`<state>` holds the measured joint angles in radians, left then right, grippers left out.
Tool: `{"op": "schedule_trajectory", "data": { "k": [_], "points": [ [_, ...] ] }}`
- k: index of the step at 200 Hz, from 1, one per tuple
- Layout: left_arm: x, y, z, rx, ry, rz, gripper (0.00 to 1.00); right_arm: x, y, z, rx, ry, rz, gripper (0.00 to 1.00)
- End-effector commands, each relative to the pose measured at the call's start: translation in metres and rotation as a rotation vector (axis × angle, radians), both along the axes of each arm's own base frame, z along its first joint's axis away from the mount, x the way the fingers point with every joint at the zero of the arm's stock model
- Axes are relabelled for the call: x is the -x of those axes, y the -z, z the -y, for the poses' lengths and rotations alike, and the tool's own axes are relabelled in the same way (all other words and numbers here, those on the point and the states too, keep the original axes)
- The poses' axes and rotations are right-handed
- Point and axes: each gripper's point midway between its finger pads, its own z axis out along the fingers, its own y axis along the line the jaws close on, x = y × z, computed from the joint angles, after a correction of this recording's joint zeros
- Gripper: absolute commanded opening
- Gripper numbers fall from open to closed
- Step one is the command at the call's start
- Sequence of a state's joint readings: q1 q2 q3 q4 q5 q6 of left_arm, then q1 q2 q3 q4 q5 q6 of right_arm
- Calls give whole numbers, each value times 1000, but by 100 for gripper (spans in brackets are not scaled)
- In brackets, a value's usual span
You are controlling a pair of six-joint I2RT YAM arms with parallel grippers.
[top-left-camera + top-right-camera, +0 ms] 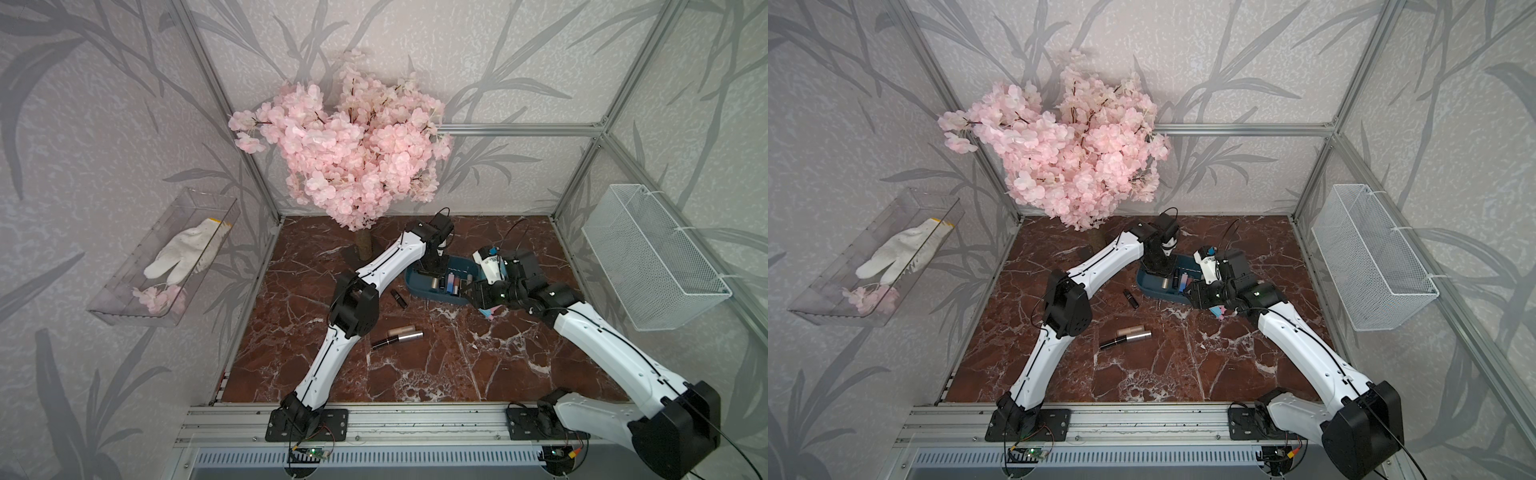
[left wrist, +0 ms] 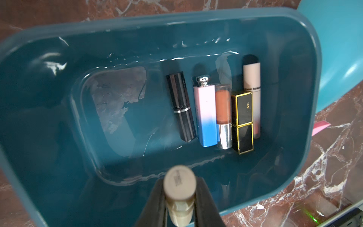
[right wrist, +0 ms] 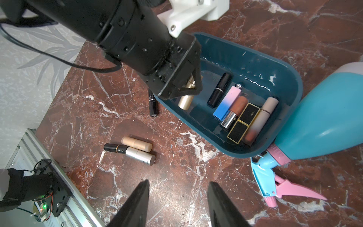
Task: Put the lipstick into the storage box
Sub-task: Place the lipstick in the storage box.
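The teal storage box sits on the marble table at the back middle, seen in both top views. Several lipsticks lie side by side at one end of its floor. My left gripper hangs over the box's bare end, shut on a pale gold lipstick that points down into the box. The right wrist view shows that lipstick just above the floor of the storage box. My right gripper is open and holds nothing, well above the bare table in front of the box.
A black lipstick lies beside the box, and a beige one and a black-and-silver one lie nearer the front. A teal spray bottle lies against the box. Behind stands a pink blossom tree. A clear tray and a wire basket hang on the side walls.
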<state>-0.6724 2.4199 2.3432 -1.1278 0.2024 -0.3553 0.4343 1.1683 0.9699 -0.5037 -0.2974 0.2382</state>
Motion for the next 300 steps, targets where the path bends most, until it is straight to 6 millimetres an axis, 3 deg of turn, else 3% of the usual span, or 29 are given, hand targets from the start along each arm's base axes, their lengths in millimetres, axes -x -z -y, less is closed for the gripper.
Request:
{"op": "schedule_trajectory", "data": {
  "k": [1,104,145,221,300],
  "points": [
    [-9,2,4,-8,-10,36,16,5,-9,2,-14,-1,9,52],
    [-19,33,2,-51,-40,35,16,11,-11,4,-9,-8,9,52],
    [-20,43,4,-54,-52,23,23,13,-10,5,-6,-9,9,52],
    [-20,51,9,-31,-64,-2,28,14,-11,7,-1,-5,11,52],
    [-19,47,12,-11,-76,-9,49,13,-10,6,-11,0,10,52]
  ]
}}
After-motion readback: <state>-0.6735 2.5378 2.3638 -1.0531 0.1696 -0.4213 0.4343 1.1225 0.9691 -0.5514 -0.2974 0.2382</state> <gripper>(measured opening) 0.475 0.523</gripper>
